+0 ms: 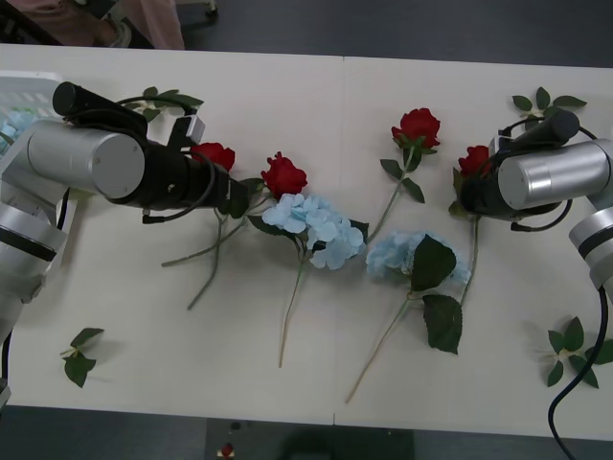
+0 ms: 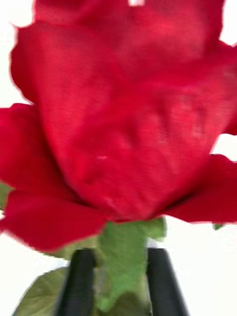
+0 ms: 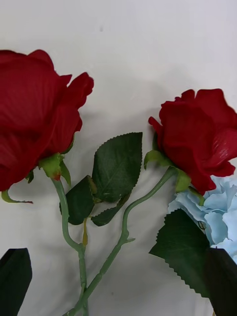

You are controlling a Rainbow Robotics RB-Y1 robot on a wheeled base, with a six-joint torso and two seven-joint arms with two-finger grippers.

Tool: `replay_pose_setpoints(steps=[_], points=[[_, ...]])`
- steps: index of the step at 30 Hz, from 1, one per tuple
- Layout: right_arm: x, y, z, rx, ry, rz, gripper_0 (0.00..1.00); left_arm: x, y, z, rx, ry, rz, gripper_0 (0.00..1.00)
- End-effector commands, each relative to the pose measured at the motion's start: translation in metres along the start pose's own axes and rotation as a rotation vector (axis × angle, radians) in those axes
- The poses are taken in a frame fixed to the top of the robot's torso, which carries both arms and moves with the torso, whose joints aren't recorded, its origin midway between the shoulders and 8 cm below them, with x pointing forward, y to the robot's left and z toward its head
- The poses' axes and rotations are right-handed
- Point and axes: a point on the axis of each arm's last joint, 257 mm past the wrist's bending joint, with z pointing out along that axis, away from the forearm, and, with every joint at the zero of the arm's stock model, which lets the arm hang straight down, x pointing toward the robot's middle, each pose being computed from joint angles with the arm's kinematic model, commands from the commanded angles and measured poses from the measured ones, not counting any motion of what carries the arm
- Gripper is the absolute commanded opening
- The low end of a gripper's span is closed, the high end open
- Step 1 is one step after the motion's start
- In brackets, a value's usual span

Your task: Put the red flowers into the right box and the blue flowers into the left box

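At the far left of the front view a corner of the left box (image 1: 21, 91) is seen, partly hidden by the left arm. The left gripper (image 1: 233, 198) is placed left of centre, over the crossed stems of two roses: one bloom (image 1: 214, 154) lies just above it in the frame, the other (image 1: 283, 175) to its upper right, with both stems running down and to the left. In the left wrist view its black fingers (image 3: 15, 276) are spread wide at the two bottom corners with nothing held, and the two stems meet in the gap between them. Just right of centre two blue flowers (image 1: 318, 228) (image 1: 395, 254) lie with stems slanting toward the lower left, and a third rose (image 1: 417, 126) sits above them. Toward the right, the right gripper (image 1: 466, 203) is set at the neck of the fourth rose (image 1: 474, 159), whose stem runs down the frame. In the right wrist view that bloom (image 2: 123, 113) looms close, and the fingers (image 2: 79, 281) stand on either side of the green base, narrowly apart; whether it is actually pinched cannot be told. The right arm is judged nearest to a pick, and the rose would need carrying further right, toward the right box.
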Motion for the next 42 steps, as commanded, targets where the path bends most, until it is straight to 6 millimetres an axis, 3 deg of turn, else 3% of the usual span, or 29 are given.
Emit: replay_pose_setpoints(steps=[1,10,22,28,34,42], points=[[-0.013,0.018,-0.005,-0.031,-0.021,-0.048,0.00,-0.005,0.007,0.000,-0.039,0.001,-0.084,1.00],[-0.031,0.007,-0.019,-0.015,-0.027,-0.061,0.00,-0.008,0.030,0.007,-0.117,0.002,-0.100,1.00],[-0.077,-0.020,-0.100,-0.004,-0.039,-0.109,0.00,-0.019,0.037,0.015,-0.155,0.018,-0.109,1.00],[-0.104,-0.070,-0.144,0.043,-0.060,-0.126,0.00,-0.021,0.039,0.020,-0.161,0.025,-0.122,1.00],[-0.125,-0.141,-0.189,0.069,-0.085,-0.109,0.00,-0.026,0.033,0.036,-0.160,0.019,-0.133,1.00],[-0.122,-0.214,-0.205,0.044,-0.103,-0.049,0.00,-0.033,0.032,0.042,-0.163,0.007,-0.138,1.00]])
